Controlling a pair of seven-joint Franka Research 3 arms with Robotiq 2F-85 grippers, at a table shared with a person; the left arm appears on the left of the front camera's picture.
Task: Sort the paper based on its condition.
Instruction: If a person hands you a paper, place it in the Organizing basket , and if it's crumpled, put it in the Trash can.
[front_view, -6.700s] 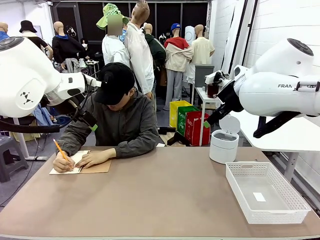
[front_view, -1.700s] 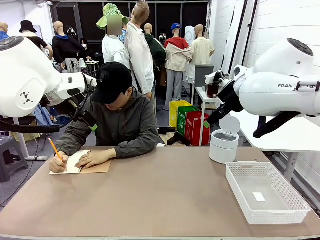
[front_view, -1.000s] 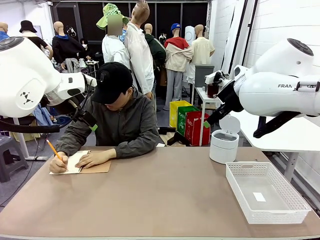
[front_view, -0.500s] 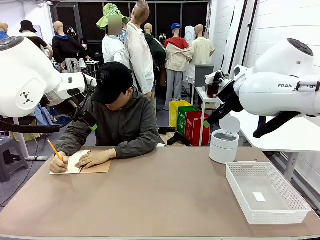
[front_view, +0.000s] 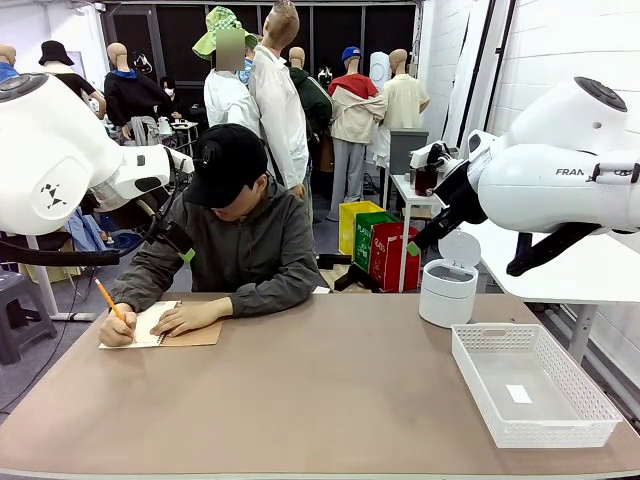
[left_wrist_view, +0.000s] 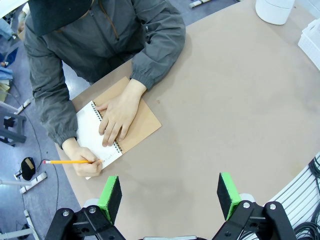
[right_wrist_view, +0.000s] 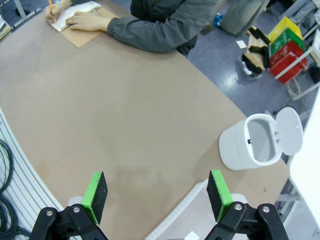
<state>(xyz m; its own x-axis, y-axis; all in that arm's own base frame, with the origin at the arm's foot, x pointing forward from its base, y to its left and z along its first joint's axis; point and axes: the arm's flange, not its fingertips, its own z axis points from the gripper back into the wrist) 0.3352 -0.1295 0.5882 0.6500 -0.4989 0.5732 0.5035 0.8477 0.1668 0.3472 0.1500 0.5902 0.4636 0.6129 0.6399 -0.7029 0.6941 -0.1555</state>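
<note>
The paper (front_view: 148, 324) is the white top page of an open spiral notebook (front_view: 196, 337) with a brown cover, at the table's far left. A person holds it flat with one hand (front_view: 190, 316) and writes on it with an orange pencil (front_view: 108, 298). From high above the table, my left gripper (left_wrist_view: 170, 192) looks down on the paper (left_wrist_view: 92, 131) and stands open with nothing between its fingers. My right gripper (right_wrist_view: 157, 192) is also open and holds nothing, high over the table's right part, with the paper (right_wrist_view: 82, 7) far off.
A white bin (front_view: 447, 292) with its lid up stands at the far right of the table. A white mesh basket (front_view: 498, 338) with a tiny label (front_view: 518, 393) inside sits at the near right. Bare tabletop (front_view: 320, 390) lies between.
The person's pencil hand has shifted slightly over the page while writing. Both arms have stayed where they were.
</note>
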